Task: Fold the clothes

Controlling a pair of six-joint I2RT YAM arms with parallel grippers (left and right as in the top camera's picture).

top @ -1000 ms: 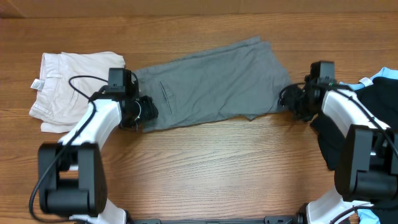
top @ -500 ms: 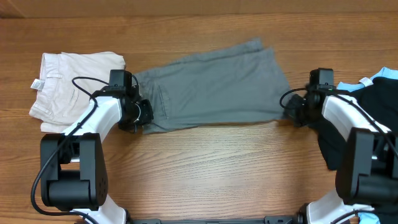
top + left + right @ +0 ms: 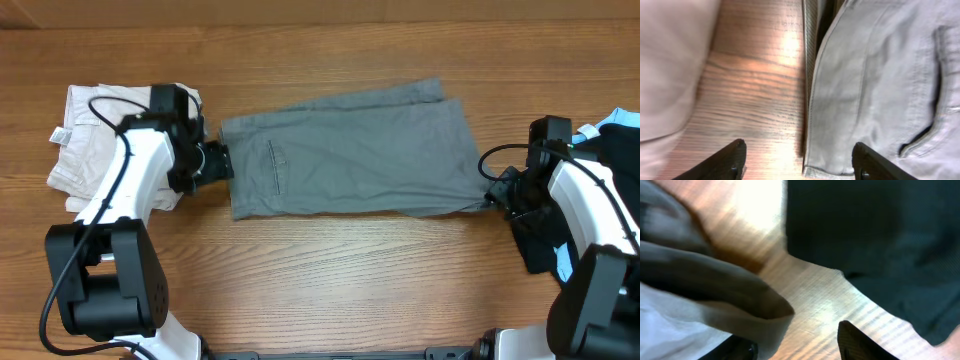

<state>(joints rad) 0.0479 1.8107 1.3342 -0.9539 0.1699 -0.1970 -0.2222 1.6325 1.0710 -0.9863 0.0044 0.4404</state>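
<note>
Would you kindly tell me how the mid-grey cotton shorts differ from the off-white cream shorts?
The mid-grey cotton shorts lie stretched long across the middle; the off-white cream shorts sit in a compact bundle at the left. The grey pair is darker and covers more surface than the cream pair. Both rest on the wooden table.

No text, brand, number or sign can be read: none on the grey shorts (image 3: 350,150), and the white tag (image 3: 57,136) on the cream shorts (image 3: 88,150) is too small to read
</note>
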